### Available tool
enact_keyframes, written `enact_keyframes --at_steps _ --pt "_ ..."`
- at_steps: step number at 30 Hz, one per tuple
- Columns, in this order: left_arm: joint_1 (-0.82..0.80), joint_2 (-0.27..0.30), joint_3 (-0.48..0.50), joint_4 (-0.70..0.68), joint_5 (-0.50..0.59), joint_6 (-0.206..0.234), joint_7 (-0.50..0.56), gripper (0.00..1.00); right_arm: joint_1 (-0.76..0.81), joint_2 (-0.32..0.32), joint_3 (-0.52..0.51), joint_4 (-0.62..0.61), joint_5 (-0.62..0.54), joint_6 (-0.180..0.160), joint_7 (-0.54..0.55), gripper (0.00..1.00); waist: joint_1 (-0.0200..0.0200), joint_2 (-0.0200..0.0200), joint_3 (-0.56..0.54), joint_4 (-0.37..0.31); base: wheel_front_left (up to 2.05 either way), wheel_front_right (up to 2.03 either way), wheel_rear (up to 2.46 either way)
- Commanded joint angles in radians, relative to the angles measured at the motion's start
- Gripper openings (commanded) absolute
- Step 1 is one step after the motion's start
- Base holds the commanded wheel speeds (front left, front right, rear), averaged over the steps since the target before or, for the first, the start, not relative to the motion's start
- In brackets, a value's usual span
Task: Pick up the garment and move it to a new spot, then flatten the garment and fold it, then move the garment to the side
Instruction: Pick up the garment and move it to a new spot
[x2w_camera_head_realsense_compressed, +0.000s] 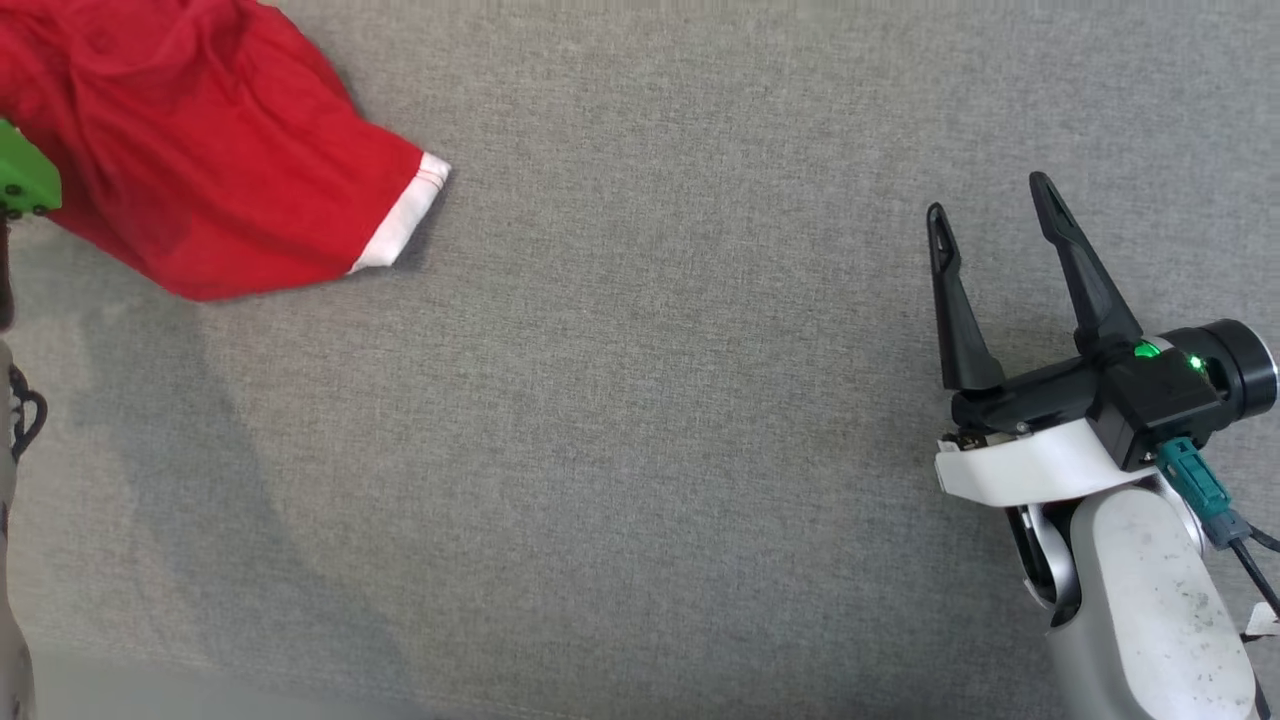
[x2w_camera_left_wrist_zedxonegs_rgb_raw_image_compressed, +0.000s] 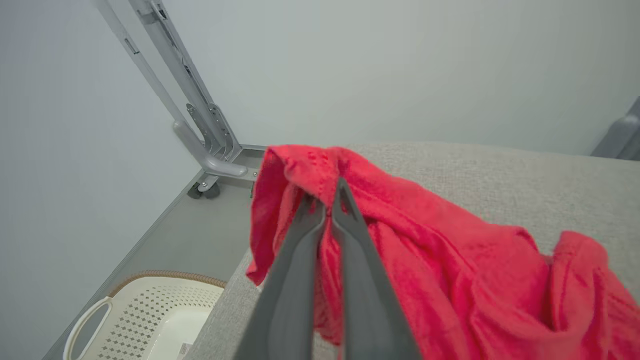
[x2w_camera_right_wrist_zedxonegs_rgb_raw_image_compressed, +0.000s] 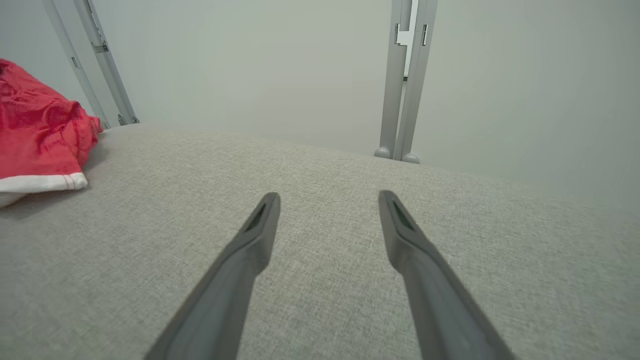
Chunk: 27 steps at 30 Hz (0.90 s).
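A grey woven cloth (x2w_camera_head_realsense_compressed: 640, 450) covers the whole work surface, with a pale wall behind it. In the left wrist view the left gripper (x2w_camera_left_wrist_zedxonegs_rgb_raw_image_compressed: 327, 202) has its two dark fingers pressed together on a raised fold of the red garment (x2w_camera_left_wrist_zedxonegs_rgb_raw_image_compressed: 450, 280), pinching the fabric close to the tips. One flap hangs at 8 o'clock from the tips, and the rest of the garment trails off toward 4 o'clock, crumpled on the grey cloth. Past the table edge, at 7 o'clock in that view, a white perforated basket (x2w_camera_left_wrist_zedxonegs_rgb_raw_image_compressed: 145, 310) stands on the floor, and at 11 o'clock grey metal frame legs (x2w_camera_left_wrist_zedxonegs_rgb_raw_image_compressed: 200, 125) rise along the wall. In the head view the garment (x2w_camera_head_realsense_compressed: 200, 150) lies in the 10 o'clock corner, a sleeve reaching toward 3 o'clock and ending in a white cuff (x2w_camera_head_realsense_compressed: 405, 215); a green part (x2w_camera_head_realsense_compressed: 22, 180) sits against its 9 o'clock side. The right gripper (x2w_camera_head_realsense_compressed: 990, 200) is at 3 o'clock in that view, fingers spread wide with nothing between them, well apart from the garment. The right wrist view shows the same spread gripper (x2w_camera_right_wrist_zedxonegs_rgb_raw_image_compressed: 328, 196) over bare cloth, the garment (x2w_camera_right_wrist_zedxonegs_rgb_raw_image_compressed: 35, 135) at 10 o'clock and a metal post (x2w_camera_right_wrist_zedxonegs_rgb_raw_image_compressed: 405, 80) at 1 o'clock.
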Motion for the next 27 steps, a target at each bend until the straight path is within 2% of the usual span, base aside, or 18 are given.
enact_keyframes --at_steps 1,9,15,20,27 --pt "0.018 0.008 -0.022 -0.039 0.009 -0.001 -0.014 0.00 0.014 -0.001 -0.001 0.007 0.010 -0.002 0.000 1.00 -0.0001 0.0000 -0.068 0.004 0.00 0.00 0.00" --pt "0.103 0.004 -0.132 -0.361 -0.011 0.000 -0.024 0.00 0.048 0.000 0.000 0.031 0.078 -0.002 0.000 1.00 -0.0001 0.0000 -0.201 -0.001 0.00 0.00 0.00" --pt "0.177 -0.015 -0.175 -0.552 -0.029 0.000 -0.012 0.00 0.061 0.000 0.007 0.038 0.125 -0.002 0.000 1.00 -0.0001 0.0000 -0.277 -0.038 0.00 0.00 0.00" --pt "0.231 -0.049 -0.205 -0.720 -0.049 0.021 0.065 0.00 0.071 -0.001 -0.004 0.031 0.152 -0.002 0.000 1.00 -0.0001 0.0000 -0.302 -0.080 0.00 0.00 0.00" --pt "0.291 -0.108 -0.239 -0.939 -0.089 0.074 0.184 0.00 0.065 0.000 -0.020 0.011 0.182 -0.002 0.000 1.00 -0.0001 0.0000 -0.288 -0.166 0.00 0.00 0.00"
